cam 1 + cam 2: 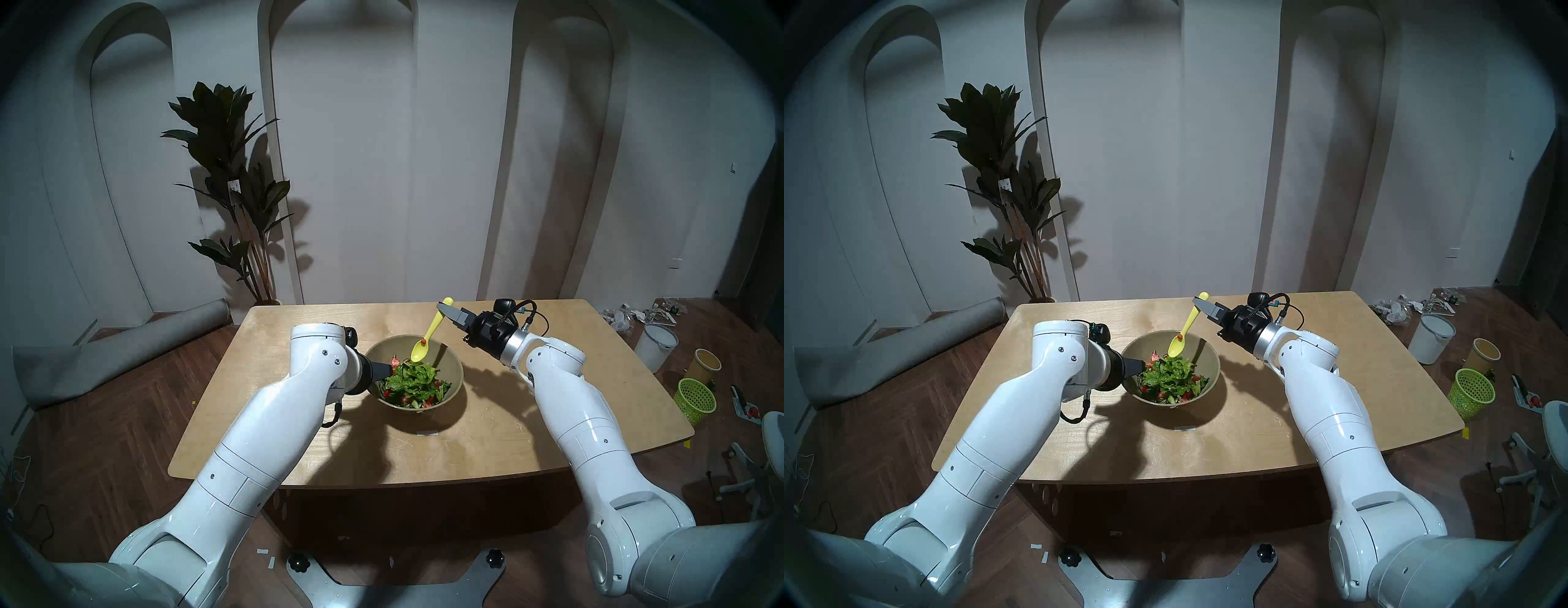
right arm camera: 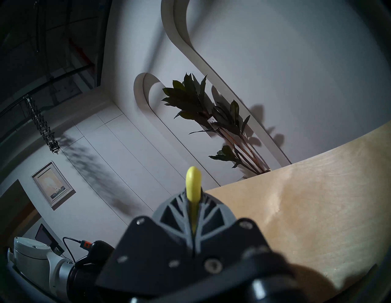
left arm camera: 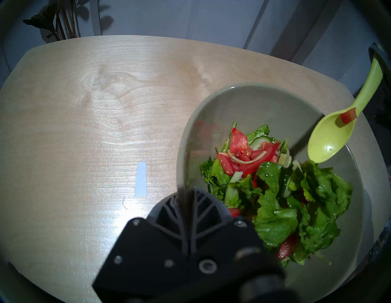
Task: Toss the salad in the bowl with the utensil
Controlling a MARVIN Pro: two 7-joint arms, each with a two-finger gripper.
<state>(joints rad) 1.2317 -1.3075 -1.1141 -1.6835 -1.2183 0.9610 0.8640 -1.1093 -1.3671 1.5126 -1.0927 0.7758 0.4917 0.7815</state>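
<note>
Table: pale plywood, visible grain, rounded corners, matte with soft glare.

Bowl: round, deep, olive-beige, smooth and slightly glossy; stands near the table's middle. A small pale strip of tape lies on the wood just in front of it.

Salad: heaped toward the near-left side of the bowl. Ruffled, wet-looking green leaves, cucumber slices, red tomato wedges, a thin pale onion ring on top (left wrist view).

Spoon: slim yellow-green plastic, oval scoop, rounded handle end. Tilted, scoop down, hanging over the bowl's far half, just above the leaves. One small red tomato piece sits at the scoop's neck.

Right claw: grey ribbed fingers pressed onto the spoon's handle near its top; handle end sticks out beyond the fingertips.

Left claw: black ribbed fingers pinched over the bowl's left rim, one finger inside, one outside.
</note>
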